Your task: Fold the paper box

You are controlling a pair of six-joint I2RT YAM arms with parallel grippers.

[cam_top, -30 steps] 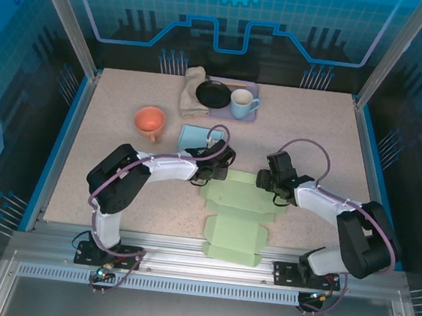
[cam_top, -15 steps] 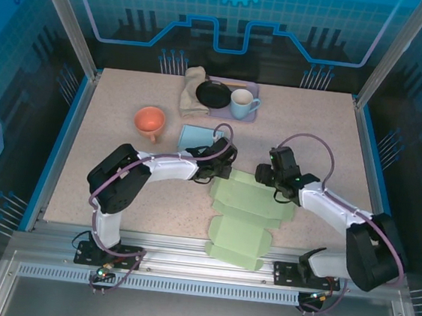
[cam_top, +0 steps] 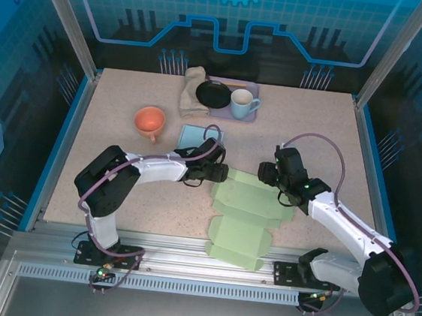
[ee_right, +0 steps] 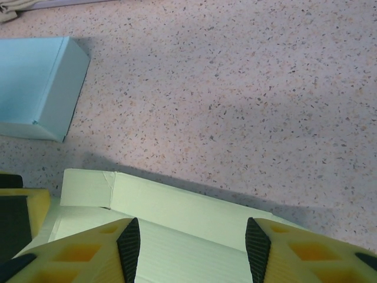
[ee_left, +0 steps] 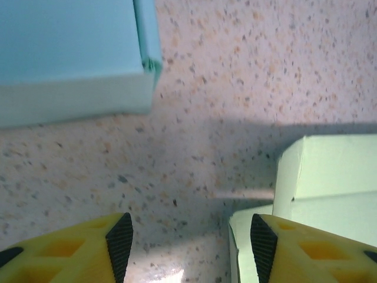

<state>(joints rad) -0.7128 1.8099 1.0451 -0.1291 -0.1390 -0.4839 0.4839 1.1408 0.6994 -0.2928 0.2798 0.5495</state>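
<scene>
Paper box [cam_top: 240, 236]: pale green card, still mostly a flat cut-out with notched tabs along its sides. It lies on the desk just near-right of the blue box [cam_top: 200, 136].
Far edge: in the right wrist view a long flap stands up as a low wall, with a small tab at its left end.
Far-left corner: in the left wrist view a folded-up corner rises here, casting a shadow toward the blue box.
Left fingers [ee_left: 121, 247]: released and spread. There is bare desk between the black pads, and the right-hand pad is over the card's edge, just on the near side of the blue box.
Right fingers [ee_right: 128, 247]: also spread, nothing pinched, high over the card's far flap, to the right of the blue box.
Blue box: closed, light blue, and apart from the green card.
Orange cup [cam_top: 150, 121]: just left of the blue box.
Tray [cam_top: 255, 87]: beyond the blue box, carrying a black dish [cam_top: 213, 94] and a pale mug [cam_top: 242, 103]. A beige cloth [cam_top: 194, 92] is bunched at its left.
Desk [cam_top: 312, 131]: speckled pinkish stone look with blue edging.
Room: aluminium frame posts and blue panels printed with grid lines.
</scene>
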